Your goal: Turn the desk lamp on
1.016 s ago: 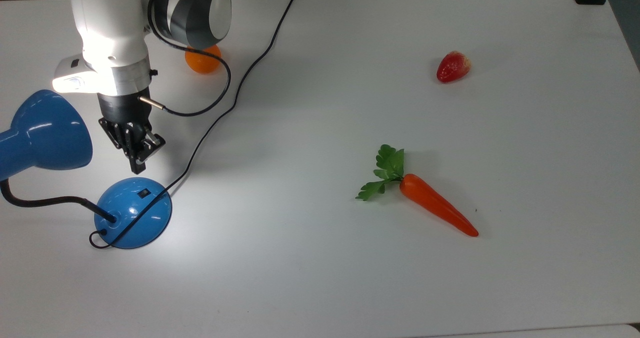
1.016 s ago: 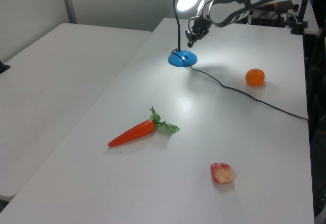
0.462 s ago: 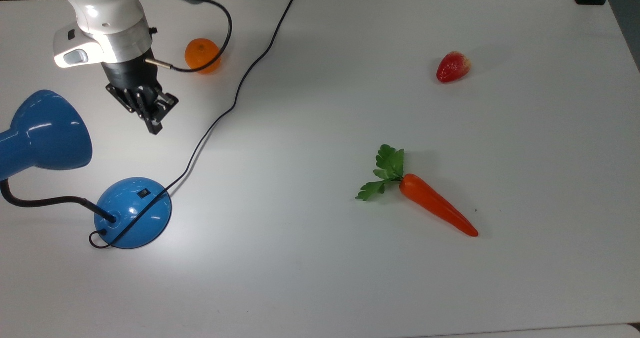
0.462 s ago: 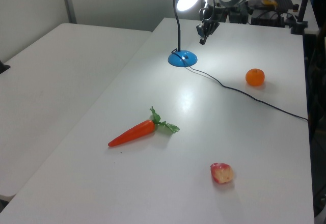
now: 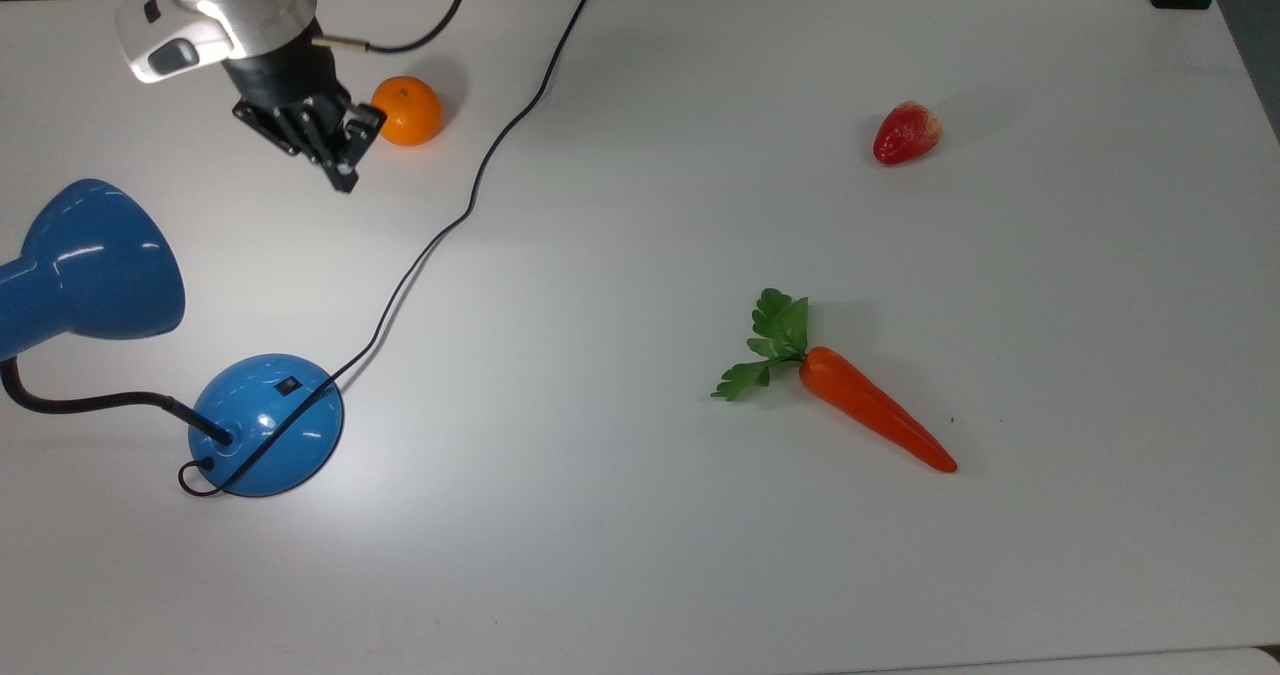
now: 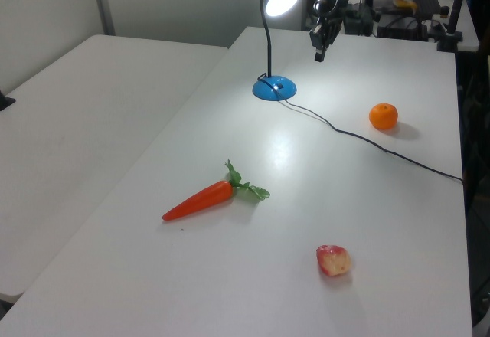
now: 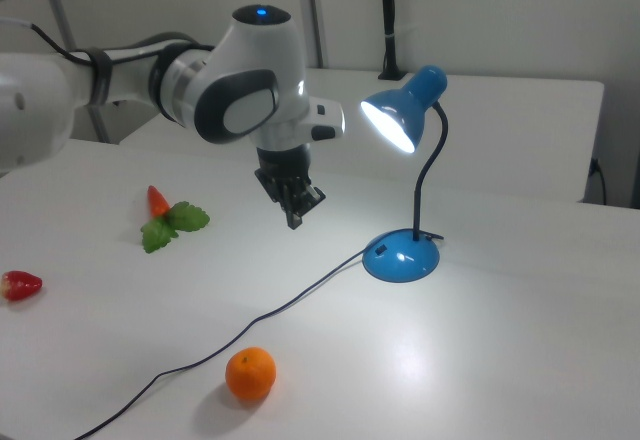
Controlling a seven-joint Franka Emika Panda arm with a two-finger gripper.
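**Right view: lamp glowing, arm hanging clear of the base**

Right view is showing the desk lamp [image 7: 402,257] shining: its bell shade is glowing white inside and throwing a bright patch on the table [image 7: 520,360] around the domed blue base. The lamp is standing toward the right view's right, its black gooseneck rising from the base and curving over to the shade. In the top view the lamp [image 5: 266,425] is sitting at the top view's lower left, its small black switch facing up on the dome and its thin cord [image 5: 470,195] running away across the table toward the far edge.

The gripper [image 7: 294,217] is hanging above the table, well apart from the base and touching nothing. Its fingers are sitting pressed together, pointing down, with nothing between them. In the top view the gripper [image 5: 342,176] is hovering just beside the orange [image 5: 406,111]; in the left view the gripper [image 6: 319,53] is floating above and beyond the base.

Judging by the lit shade, the switching is looking done, and nothing appears to be remaining but taking the arm away. The carrot [image 5: 872,409] and the strawberry [image 5: 906,133] are lying well apart from the lamp.
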